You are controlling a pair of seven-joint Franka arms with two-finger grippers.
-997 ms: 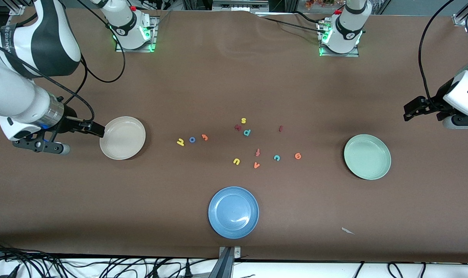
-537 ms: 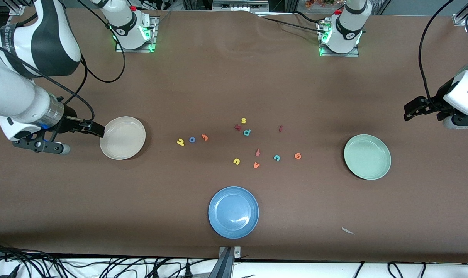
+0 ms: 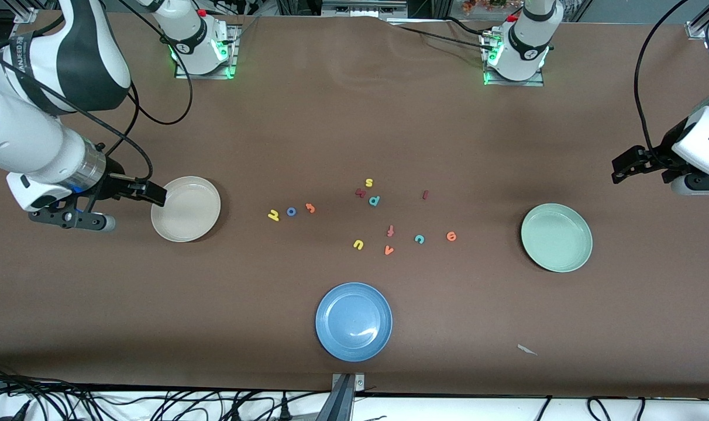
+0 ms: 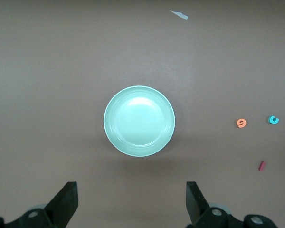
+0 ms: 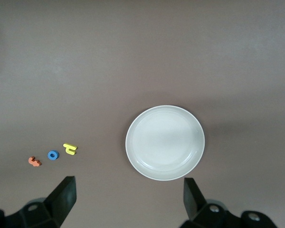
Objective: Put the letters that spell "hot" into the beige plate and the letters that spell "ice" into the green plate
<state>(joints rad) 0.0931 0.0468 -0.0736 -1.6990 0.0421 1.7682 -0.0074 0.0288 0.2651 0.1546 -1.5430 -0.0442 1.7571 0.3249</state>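
The yellow h (image 3: 274, 215), blue o (image 3: 291, 211) and orange t (image 3: 310, 207) lie in a row on the table between the empty beige plate (image 3: 185, 209) and the table's middle. The dark red i (image 3: 425, 195), teal c (image 3: 419, 238) and orange e (image 3: 451, 236) lie toward the empty green plate (image 3: 556, 237). My right gripper (image 3: 155, 195) hangs open over the beige plate's rim (image 5: 165, 142). Open too, my left gripper (image 3: 619, 166) waits at its end of the table, the green plate (image 4: 139, 121) showing past its fingers.
Other letters lie among them: a yellow s (image 3: 368, 182), a red letter (image 3: 360, 192), a teal p (image 3: 374, 200), a red f (image 3: 390, 231), a yellow u (image 3: 358, 244) and an orange v (image 3: 388, 250). A blue plate (image 3: 353, 320) and a paper scrap (image 3: 527, 349) lie nearer the front camera.
My right arm has shifted slightly toward the beige plate, its gripper now over the plate's rim. The left arm, the letters and the plates have not moved.
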